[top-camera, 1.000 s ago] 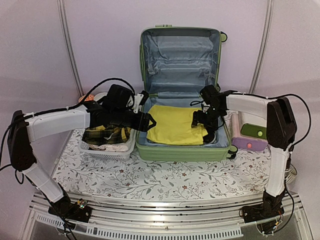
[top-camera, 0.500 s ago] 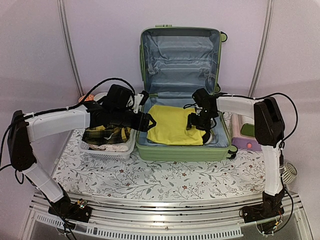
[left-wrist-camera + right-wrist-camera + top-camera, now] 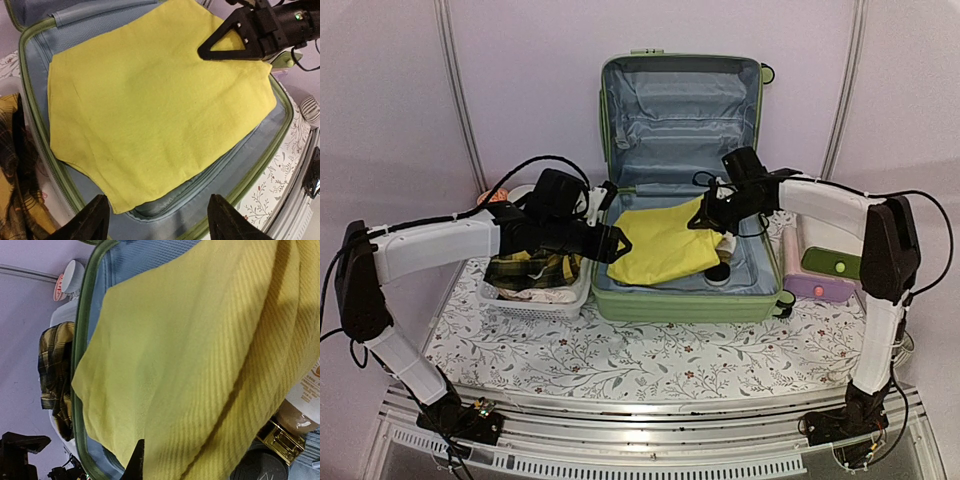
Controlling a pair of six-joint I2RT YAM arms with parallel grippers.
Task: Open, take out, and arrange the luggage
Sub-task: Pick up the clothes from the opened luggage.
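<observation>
Tabletop (image 3: 650, 350) | luggage (image 3: 680, 305) axis left-right, wheels (image 3: 785, 305) right | left end effector (image 3: 616, 244) spread | right end effector (image 3: 705, 218) pinches cloth (image 3: 660, 245)

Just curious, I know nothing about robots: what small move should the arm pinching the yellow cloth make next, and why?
Probably lift straight up. The right gripper is shut on a raised corner of the yellow cloth, but most of it lies inside the open suitcase, not yet clear of the rim.
</observation>
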